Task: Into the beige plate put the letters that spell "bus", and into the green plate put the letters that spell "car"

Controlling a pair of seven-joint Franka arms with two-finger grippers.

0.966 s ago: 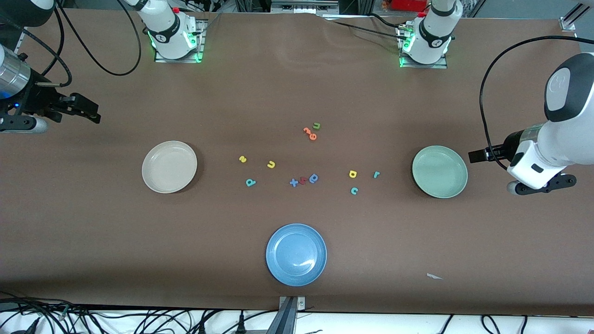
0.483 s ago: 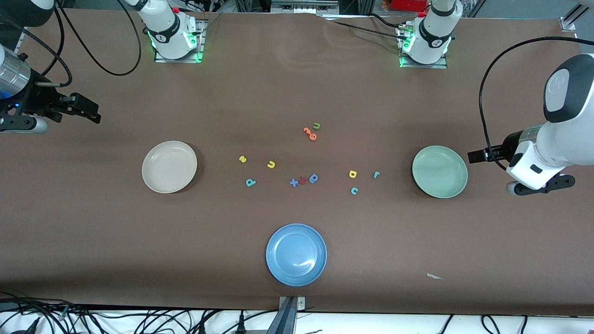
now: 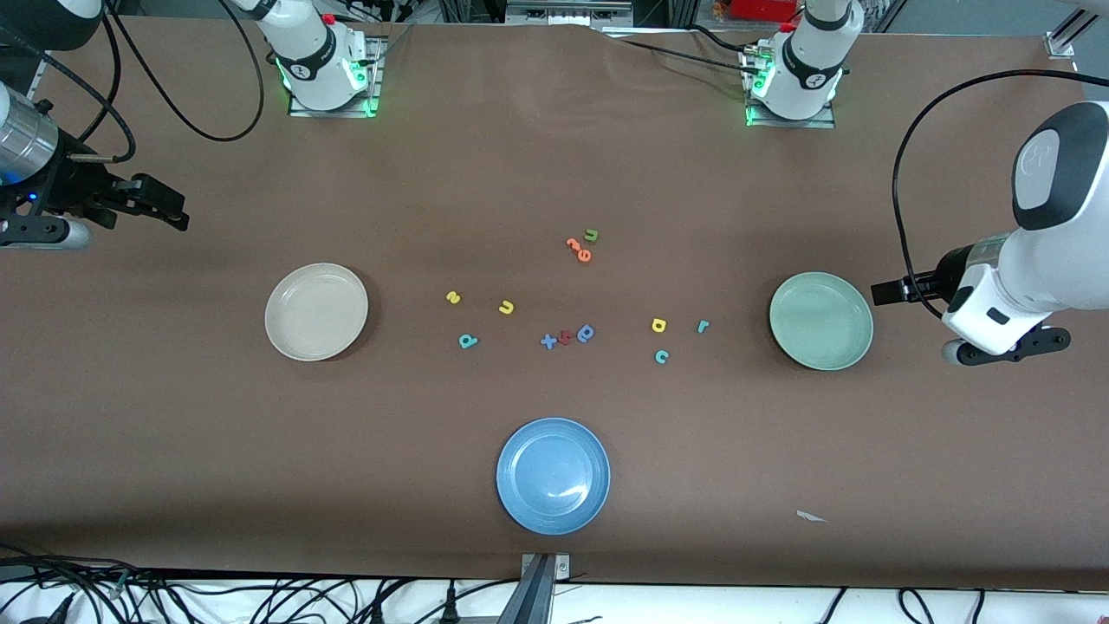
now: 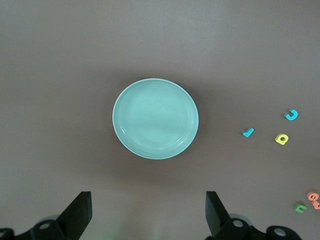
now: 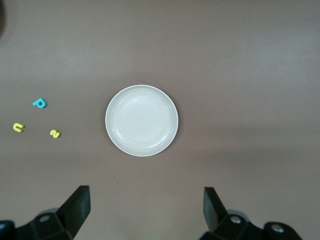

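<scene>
Between the beige plate (image 3: 316, 311) and green plate (image 3: 820, 320) we see both letter groups on the table, none sorted yet; left gripper (image 4: 147, 216) and right gripper (image 5: 145, 212) hover agape, empty, ready to start.

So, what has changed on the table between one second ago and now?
Almost nothing. The left gripper, open beside the green plate, barely moved in the front view. The right gripper waits open at its end of the table. Nothing was grasped or released; all letters and plates stayed put.
</scene>
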